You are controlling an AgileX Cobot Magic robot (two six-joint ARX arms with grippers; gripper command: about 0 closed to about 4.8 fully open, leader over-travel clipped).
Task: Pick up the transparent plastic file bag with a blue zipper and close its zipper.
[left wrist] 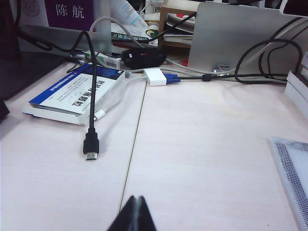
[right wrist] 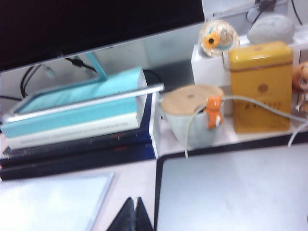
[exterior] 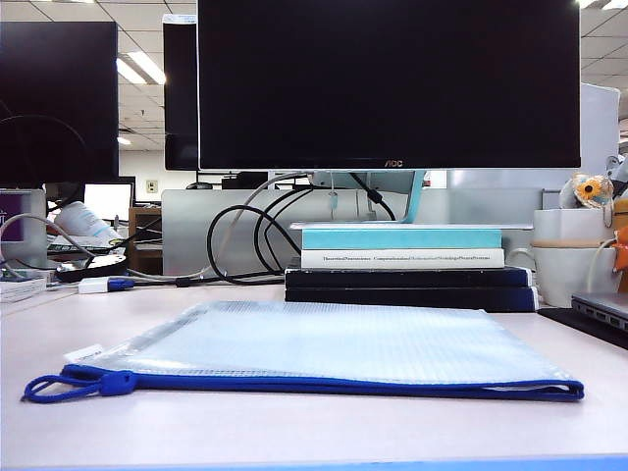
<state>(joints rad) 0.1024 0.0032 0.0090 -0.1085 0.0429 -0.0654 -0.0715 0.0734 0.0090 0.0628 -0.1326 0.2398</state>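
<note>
From my remote seat I see the file bag [exterior: 314,348] lying flat on the worktop [exterior: 294,432], in front of the stack of books [exterior: 407,270] that sits under the monitor [exterior: 388,83]. The zipper [exterior: 324,385] runs along the bag's edge farthest from the books, with its slider and looped cord pull [exterior: 74,385] at the end of the bag that lies toward the left arm's side. Neither arm shows in the exterior view. In the left wrist view, my left end effector [left wrist: 136,214] is clenched, fingers pressed together with nothing between them, hovering over bare worktop; a corner of the file bag [left wrist: 293,173] shows off to one side of it, well apart. A black cable plug [left wrist: 91,147] lies beside a blue-and-white box [left wrist: 77,94] farther out. In the right wrist view, my right end effector [right wrist: 132,216] is likewise clenched on nothing, between a corner of the file bag [right wrist: 53,202] and a closed grey laptop [right wrist: 236,190]. Beyond the laptop stand a cup with a wooden lid [right wrist: 192,113] and a yellow tin [right wrist: 261,86], beside the books [right wrist: 77,125].
</note>
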